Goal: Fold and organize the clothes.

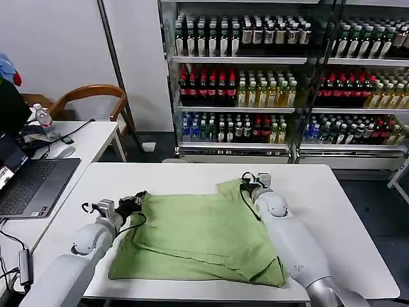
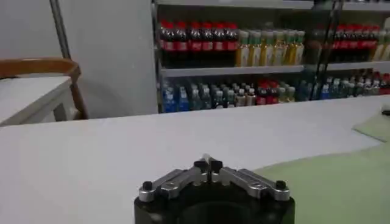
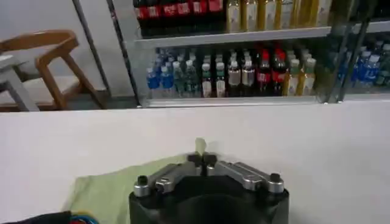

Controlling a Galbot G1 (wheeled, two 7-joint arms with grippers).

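I see drink shelves (image 1: pixel 287 83) behind the table (image 1: pixel 332 211), packed row on row with bottles: dark with red caps, yellow-green, and clear with blue caps. Their labels are too small for me to read. A single water bottle (image 1: pixel 43 118) stands on the side desk (image 1: pixel 89 144) beside an open laptop (image 1: pixel 29 185).

The green shirt (image 1: pixel 198 240) lies flat on the white table, plain side up, between my two arms. My left gripper (image 1: pixel 133 203) sits at the shirt's far left corner; in the left wrist view its fingertips (image 2: pixel 208 164) are pressed together, with the cloth edge beside them, and I cannot tell whether any fabric is pinched. My right gripper (image 1: pixel 254 181) is at the far right corner, clenched on a small raised fold of the shirt, seen in the right wrist view (image 3: pixel 200 146).
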